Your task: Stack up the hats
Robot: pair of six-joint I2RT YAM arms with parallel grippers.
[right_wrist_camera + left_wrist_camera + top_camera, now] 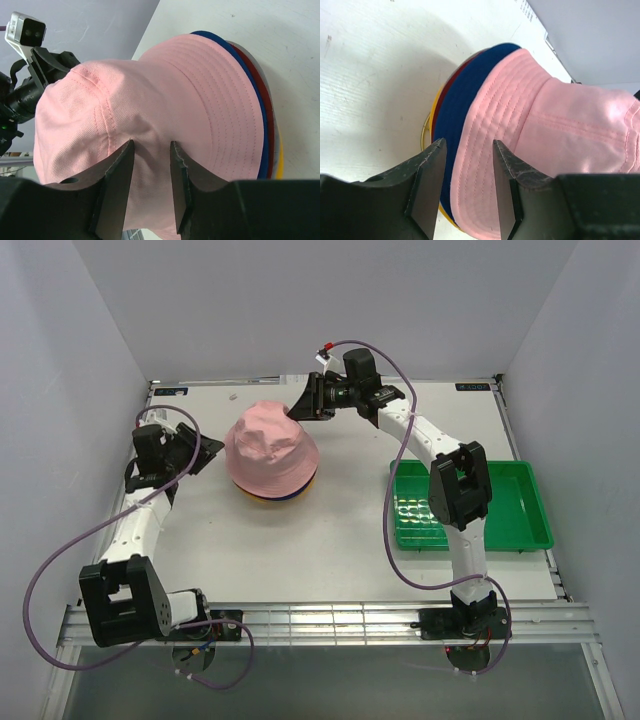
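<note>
Robotics lab test cell: a white table [330, 540] fills the frame, boxed in by plain pale panels [60, 390] at left, right and top. A left arm [140, 530] and a right arm [440, 460] are bolted to a slotted metal rail [330, 620] along the bottom edge, purple cables [40, 580] looping off them. A green tray [520, 530] sits at right, stacked hats [270, 455] at centre.

No legible text anywhere; print on edge labels [474, 387] too small.
</note>
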